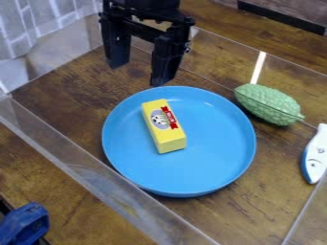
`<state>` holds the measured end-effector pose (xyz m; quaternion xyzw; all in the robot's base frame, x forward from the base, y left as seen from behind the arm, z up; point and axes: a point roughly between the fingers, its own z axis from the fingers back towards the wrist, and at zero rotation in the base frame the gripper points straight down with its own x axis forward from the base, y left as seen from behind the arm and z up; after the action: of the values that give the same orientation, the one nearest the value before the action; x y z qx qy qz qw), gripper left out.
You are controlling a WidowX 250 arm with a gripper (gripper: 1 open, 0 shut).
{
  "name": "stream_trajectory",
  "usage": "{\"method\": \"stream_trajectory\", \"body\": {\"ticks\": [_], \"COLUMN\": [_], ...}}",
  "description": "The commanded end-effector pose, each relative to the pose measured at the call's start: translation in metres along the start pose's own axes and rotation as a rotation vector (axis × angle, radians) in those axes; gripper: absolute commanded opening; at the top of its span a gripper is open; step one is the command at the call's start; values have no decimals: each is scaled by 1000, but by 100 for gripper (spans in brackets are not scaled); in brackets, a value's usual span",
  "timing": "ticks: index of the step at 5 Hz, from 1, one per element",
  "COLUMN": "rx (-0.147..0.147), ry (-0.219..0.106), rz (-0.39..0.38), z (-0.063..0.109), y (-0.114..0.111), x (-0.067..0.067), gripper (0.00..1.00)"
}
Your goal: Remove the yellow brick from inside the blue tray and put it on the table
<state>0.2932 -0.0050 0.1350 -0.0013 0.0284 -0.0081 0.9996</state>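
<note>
The yellow brick (163,126), topped with a red-and-white label and a round emblem, lies flat near the middle of the blue tray (217,158). This round, low-rimmed tray rests on the dark wooden table (76,91). My black gripper (143,59) hangs above the tray's far-left rim, pointing down. Its jaws stand open and empty. It is up and to the left of the brick, not touching it.
A green ribbed oval object (267,102) lies just right of the tray. A white and blue object (315,153) sits at the right edge. Clear acrylic walls (57,144) run along the table's edges. Something blue (22,225) sits outside the near-left wall.
</note>
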Motion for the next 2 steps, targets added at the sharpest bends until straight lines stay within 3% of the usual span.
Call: {"method": "stream_trajectory", "body": {"ticks": [1,2], "rx": [-7,-30], "ry": [14,4], "rz": [10,95], "z": [-4,-13], "y": [-8,-18], "x": [9,23], "gripper": [100,100]}}
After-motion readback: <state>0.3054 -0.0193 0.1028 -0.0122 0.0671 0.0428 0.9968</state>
